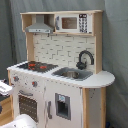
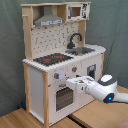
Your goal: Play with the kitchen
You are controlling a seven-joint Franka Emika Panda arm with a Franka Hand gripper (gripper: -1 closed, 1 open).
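- The tall white and light-wood toy kitchen [image 2: 60,65] stands on a wooden floor before a grey-green curtain; in both exterior views it shows a red-ringed black stovetop [image 1: 35,65], a black arched faucet [image 1: 85,58] over a grey sink [image 1: 73,74], a grey hood [image 2: 49,21] and a small microwave [image 1: 72,23].
- In the second exterior view the white robot arm [image 2: 102,90] reaches in from the second exterior view's right; its gripper [image 2: 66,81] lies just beside the knob panel above the windowed oven door [image 2: 64,97]. The fingers are spread; whether they touch the front cannot be told.
- Risk: pushing on — the tip appears level with a round knob [image 2: 57,76] — could jam the fingers against the panel or tip the light cabinet backward.
- Risk: a misjudged approach might slip off the knob and catch the oven handle, dragging the door open.
- In the first exterior view the gripper shows at the left edge, with a pale part of the arm at the lower left.
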